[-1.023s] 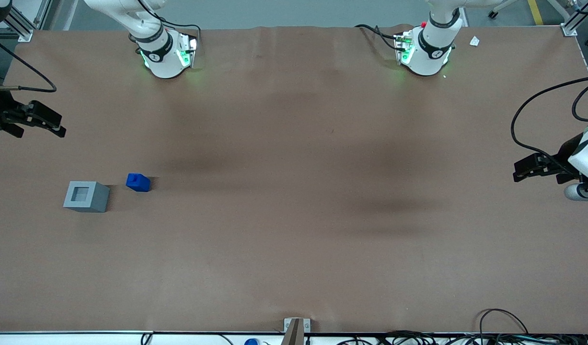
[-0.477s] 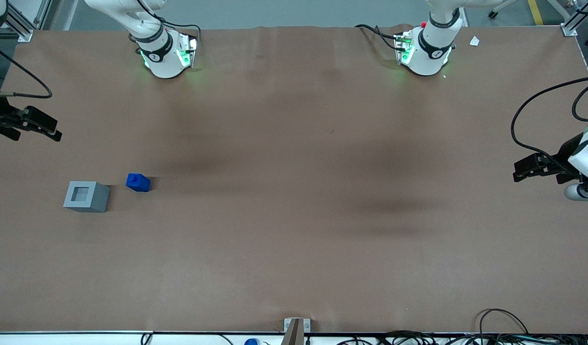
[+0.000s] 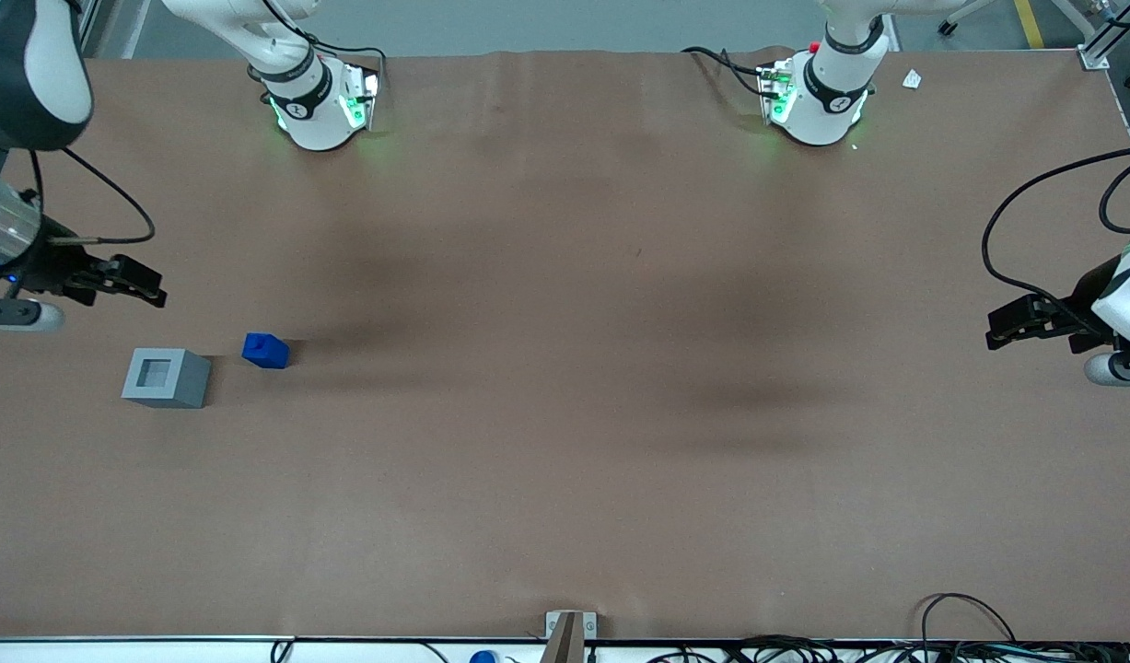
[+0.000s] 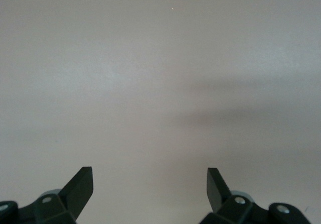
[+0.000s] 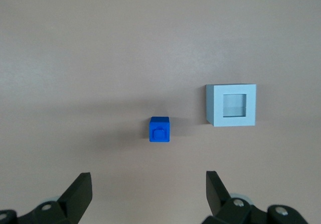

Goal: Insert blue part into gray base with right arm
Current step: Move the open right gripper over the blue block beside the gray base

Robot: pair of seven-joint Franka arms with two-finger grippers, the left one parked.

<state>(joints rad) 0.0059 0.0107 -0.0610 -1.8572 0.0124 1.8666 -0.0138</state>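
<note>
I've got the gripper (image 3: pixel 150 288) lower at frame's left edge vs. earlier, fingers spread wide, apparently above the table; blue part (image 3: pixel 265 351) beside gray base (image 3: pixel 167 378), both unmoved.

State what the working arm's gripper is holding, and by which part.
Nothing. The gripper is open, apart from the blue part, which sits on the table beside the gray base.

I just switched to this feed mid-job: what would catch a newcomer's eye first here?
The bright blue part stands out on the brown table, sitting beside the gray base with a gap between them, toward the working arm's end. The base's square recess is empty. The right arm's gripper hangs open, farther from the front camera than both blocks, holding nothing.
</note>
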